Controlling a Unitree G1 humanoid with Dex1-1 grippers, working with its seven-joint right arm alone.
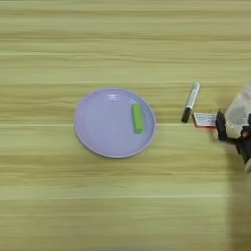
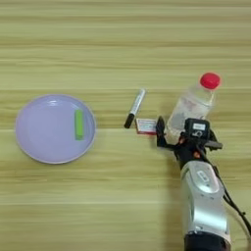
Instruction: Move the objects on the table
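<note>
A round lavender plate lies at the left with a small green bar on its right half. Right of it lie a white marker with a black cap and a small red-and-white flat box. A clear bottle with a red cap stands at the right. My right gripper is open at the bottle's base, fingers spread wide. Its left finger stands just right of the box. The left eye view shows the plate, bar, marker and box, but only part of the gripper and bottle.
My silver forearm runs from the bottom edge up to the gripper, with a black cable along its right side. Bare wooden table lies beyond the objects and along the front left.
</note>
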